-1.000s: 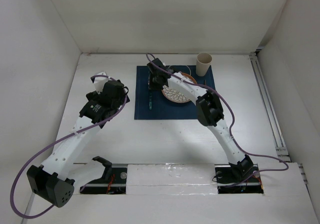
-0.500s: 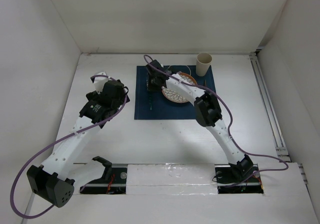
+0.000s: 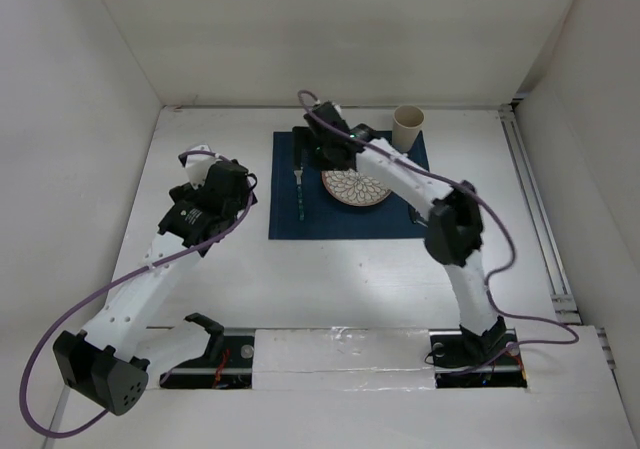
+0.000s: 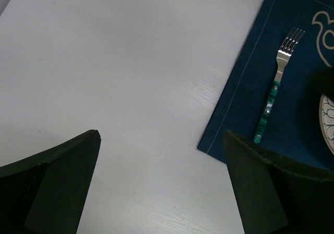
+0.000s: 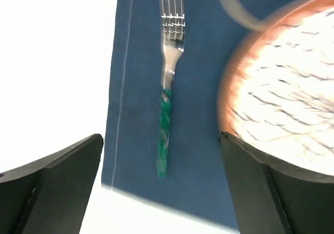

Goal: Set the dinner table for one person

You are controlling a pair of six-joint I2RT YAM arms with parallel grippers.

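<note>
The white dinner table carries a navy placemat. On it rests a patterned plate with an orange rim, and a green-handled fork lies along the mat's left side, tines pointing away. My right gripper hovers open above the fork, with nothing between its fingers and the plate to its right. My left gripper stands open and empty over bare table, left of the placemat. Its view also shows the fork.
A beige cup stands upright at the placemat's back right corner. White walls enclose the table on the left, back and right. A metal rail runs along the right side. The arm bases sit at the near edge.
My right gripper has opened and let go of the fork, which now lies on the placemat. It has risen and shifted back, its elbow swinging right. The left arm has not moved.
</note>
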